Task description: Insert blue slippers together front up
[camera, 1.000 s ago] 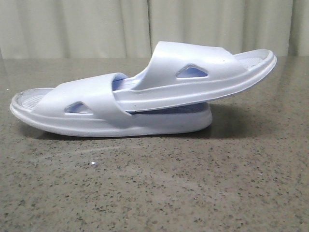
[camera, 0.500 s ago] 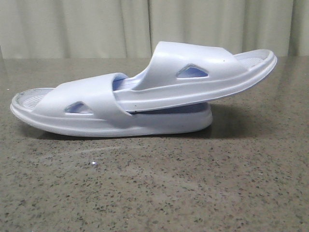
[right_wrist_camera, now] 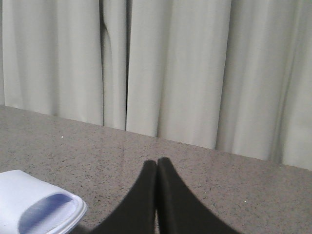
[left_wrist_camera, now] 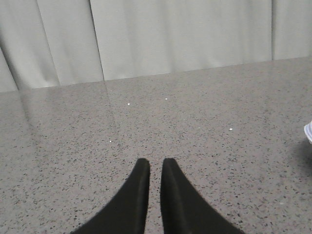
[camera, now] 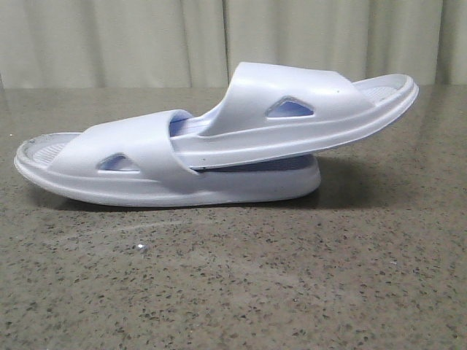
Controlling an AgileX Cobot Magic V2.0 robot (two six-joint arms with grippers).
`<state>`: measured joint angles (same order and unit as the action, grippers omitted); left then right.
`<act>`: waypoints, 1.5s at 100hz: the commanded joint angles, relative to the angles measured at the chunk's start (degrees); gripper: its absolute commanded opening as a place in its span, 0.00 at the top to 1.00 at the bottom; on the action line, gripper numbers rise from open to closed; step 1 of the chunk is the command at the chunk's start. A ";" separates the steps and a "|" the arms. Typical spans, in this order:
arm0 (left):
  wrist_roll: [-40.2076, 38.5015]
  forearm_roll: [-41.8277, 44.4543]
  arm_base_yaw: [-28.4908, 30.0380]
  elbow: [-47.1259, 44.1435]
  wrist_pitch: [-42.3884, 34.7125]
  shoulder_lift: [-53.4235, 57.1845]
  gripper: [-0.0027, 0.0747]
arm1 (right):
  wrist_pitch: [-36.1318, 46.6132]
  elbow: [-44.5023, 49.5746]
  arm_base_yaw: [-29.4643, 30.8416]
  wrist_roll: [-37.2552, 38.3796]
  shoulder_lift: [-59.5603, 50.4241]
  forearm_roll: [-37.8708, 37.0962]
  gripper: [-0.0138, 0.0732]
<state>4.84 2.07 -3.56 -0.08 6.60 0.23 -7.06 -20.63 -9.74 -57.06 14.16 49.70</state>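
The two blue slippers lie in the middle of the table in the front view. The lower slipper [camera: 146,164] rests flat on its sole with its open toe end to the left. The upper slipper [camera: 292,109] is pushed in under the lower one's strap and slopes up to the right, its far end off the table. My left gripper [left_wrist_camera: 156,163] is empty, its fingers nearly together with a thin slit between them, over bare table; a slipper edge [left_wrist_camera: 308,131] shows at the border. My right gripper [right_wrist_camera: 157,161] is shut and empty, beside one slipper end [right_wrist_camera: 34,204]. Neither gripper shows in the front view.
The speckled grey-brown stone table [camera: 233,277] runs back to a pale pleated curtain [camera: 219,36] along its far edge. The curtain also fills the background of the right wrist view [right_wrist_camera: 195,73].
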 commanded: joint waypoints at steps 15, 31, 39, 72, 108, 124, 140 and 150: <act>-0.60 -0.45 0.16 -0.56 -4.94 1.72 0.94 | 2.67 -1.52 0.00 -0.93 0.44 -0.23 0.96; -0.60 -0.45 0.16 -0.56 -4.94 1.72 0.94 | 2.67 -1.52 0.00 -0.93 0.44 -0.23 0.96; -0.60 -0.45 0.16 -0.56 -4.94 1.72 0.94 | 2.67 -1.52 0.00 -0.93 0.44 -0.23 0.96; -0.60 -0.50 0.16 -0.56 -4.94 1.72 0.94 | 2.67 -1.52 -0.61 -0.93 0.44 -0.23 0.96; -0.60 -0.50 0.16 -0.56 -4.94 1.72 0.94 | 1.93 0.01 0.30 10.90 -0.65 -9.69 0.96; -0.60 -0.50 0.16 -0.56 -4.94 1.72 0.94 | 0.84 1.42 4.07 38.28 -3.58 -33.03 0.96; -0.60 -0.50 0.16 -0.56 -4.94 1.72 0.94 | 0.59 5.44 8.08 57.06 -7.99 -47.81 0.96; -0.60 -0.50 0.16 -0.56 -4.94 1.72 0.94 | 1.53 9.16 8.66 58.46 -10.69 -49.70 0.96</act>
<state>4.71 2.07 -3.56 -0.08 6.60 0.23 -10.01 -12.57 -1.77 -2.29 4.75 3.85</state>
